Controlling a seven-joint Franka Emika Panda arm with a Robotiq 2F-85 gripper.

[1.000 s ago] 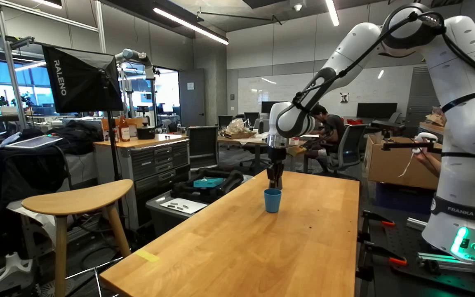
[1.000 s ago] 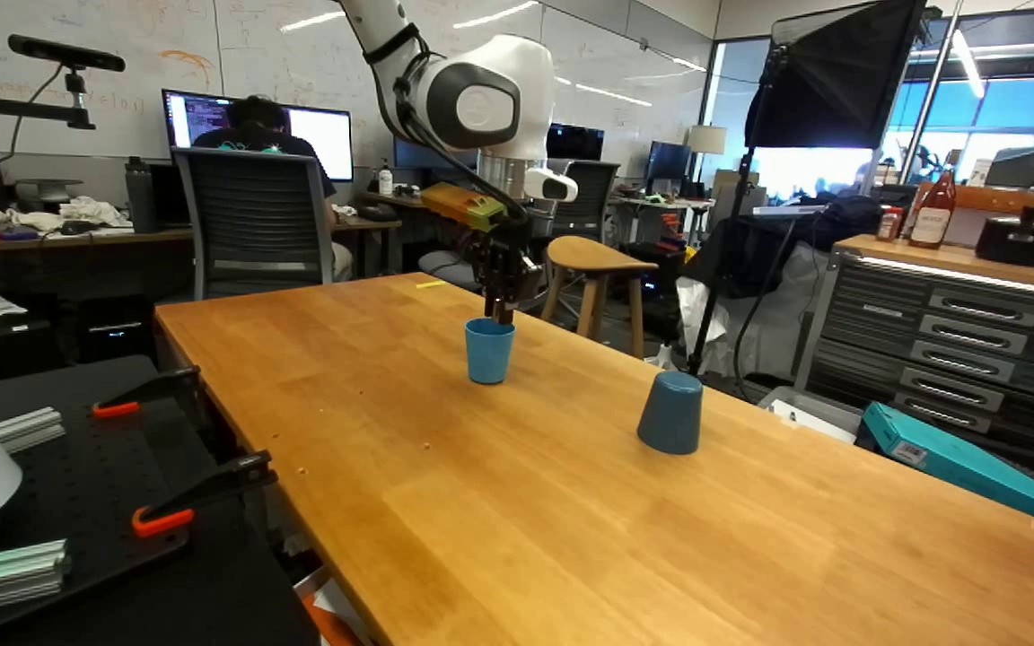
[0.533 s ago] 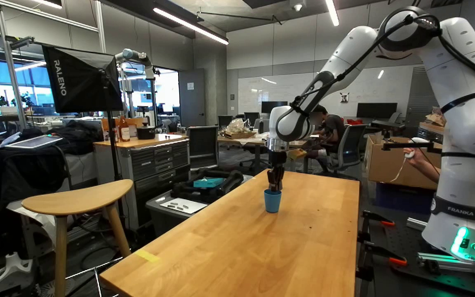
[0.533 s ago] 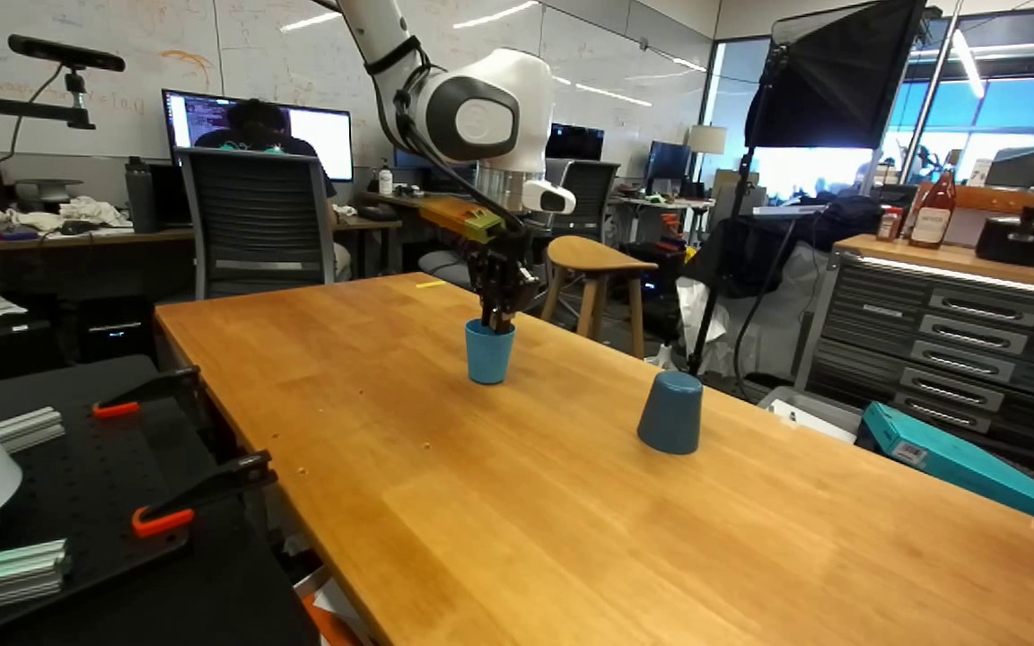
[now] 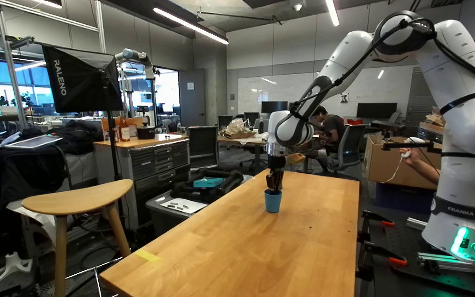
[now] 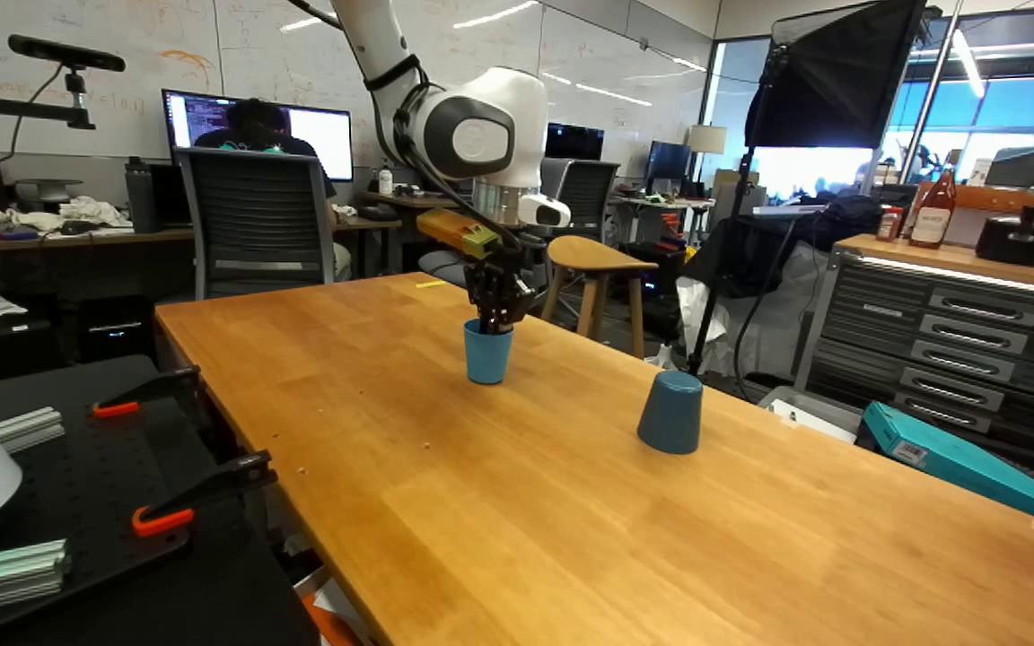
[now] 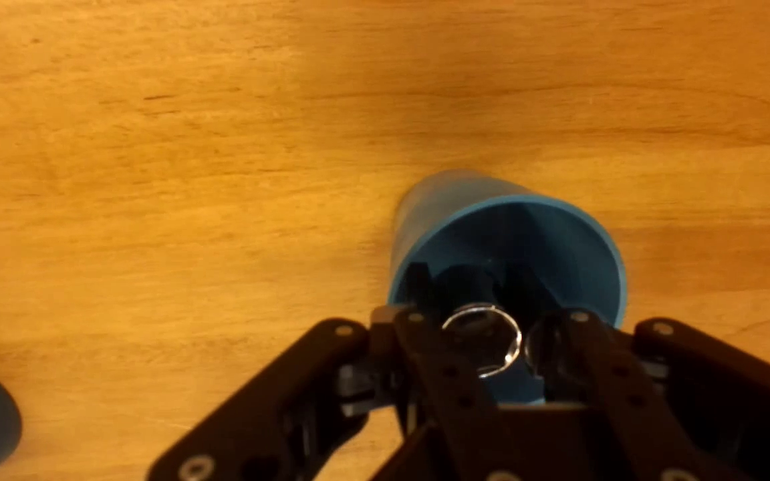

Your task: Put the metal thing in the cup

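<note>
Over the last second the arm point(image 6: 472, 126) has come down, and the gripper point(image 6: 493, 326), whose tips stood at the mouth of the blue cup point(image 6: 486, 361), now reaches past the rim into it; the cup stands upright in about the same spot on the wooden table point(image 6: 571, 538). In the wrist view a thin, shiny metal ring point(image 7: 509, 359) lies in the gap between the gripper's two fingers point(image 7: 432, 344), back from their dark ends, and shows against the mouth of the cup on the side where the gripper comes in. Its left side in that view merges with the dark edge of one finger, and its right side comes near the other; contact with either cannot be made out. The fingers stand a little apart, but whether they pinch the ring or leave it loose cannot be told, nor how deep in the cup it is. In both exterior views the cup's wall hides the fingertips. Well apart from the gripper, in an exterior view, a darker cup point(image 6: 670, 413) stands upside down near the table's edge; part of it also enters the lower left of the wrist view.
</note>
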